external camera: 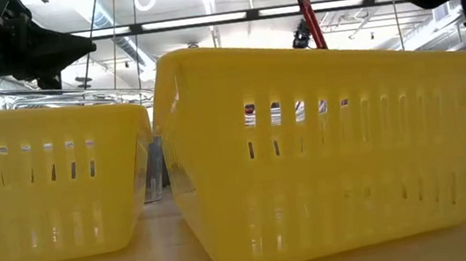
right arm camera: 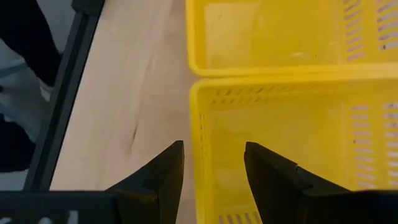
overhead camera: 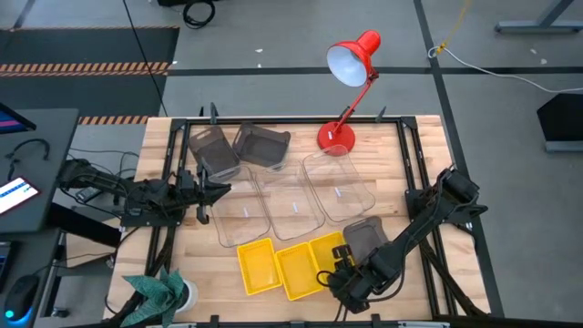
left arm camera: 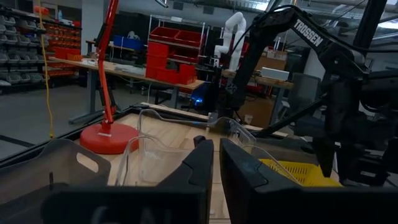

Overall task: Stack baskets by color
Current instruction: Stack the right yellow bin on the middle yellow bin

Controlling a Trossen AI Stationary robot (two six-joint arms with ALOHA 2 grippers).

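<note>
The right hand (right arm camera: 211, 171) hangs low over the near edge of the desk (overhead camera: 182, 264), its fingers spread and straddling the short wall of the rightmost yellow basket (overhead camera: 330, 252), one finger outside over bare wood, the other inside the bin; nothing is gripped yet. The risk, as I judge it, lies in that thin slotted wall: if the fingers close off-centre or too near the rounded corner, the light plastic could flex and slip free, or the basket could tip on lifting and knock the middle yellow basket (overhead camera: 296, 268), which sits touching it; dragging instead of lifting could shove the whole yellow row, including the left yellow basket (overhead camera: 258, 266), out of line.

The left hand (left arm camera: 214, 163) waits at the left side of the desk, its fingers nearly together and holding nothing, pointed across at the clear baskets (overhead camera: 293, 202).

All the bins appear empty and none is nested yet: three yellow side by side at the near edge; three clear ones in a row mid-desk; two smoky grey baskets (overhead camera: 237, 148) at the far left by the red desk lamp (overhead camera: 351, 64); a third grey basket (overhead camera: 367, 234) just beside the right arm.
</note>
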